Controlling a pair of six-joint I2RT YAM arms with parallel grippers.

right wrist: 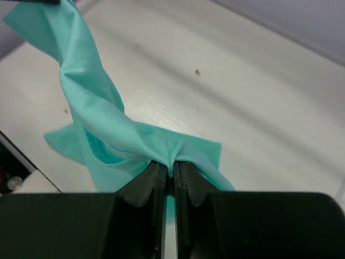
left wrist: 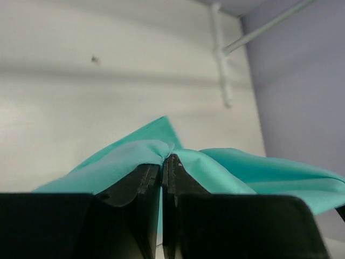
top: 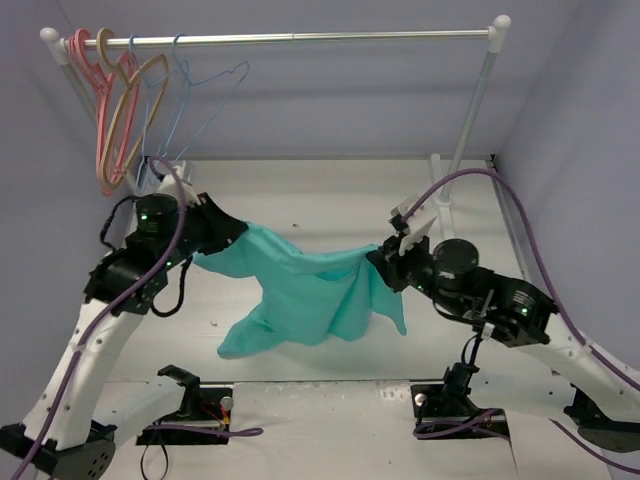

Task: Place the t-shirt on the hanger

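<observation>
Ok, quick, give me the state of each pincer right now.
Left pincer: shut on one end of the t-shirt.
Right pincer: shut on the other end of the t-shirt, which hangs between the two.

The t-shirt (top: 300, 285) is soft matt teal cloth; the rail (top: 290, 39) is shiny metal.

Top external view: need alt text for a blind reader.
Two arms hold a teal t-shirt slung between them over a white table, the left gripper and right gripper each shut on the fabric, its middle sagging. Behind, a rail carries a pink hanger, a tan hanger and two light-blue wire hangers.
</observation>
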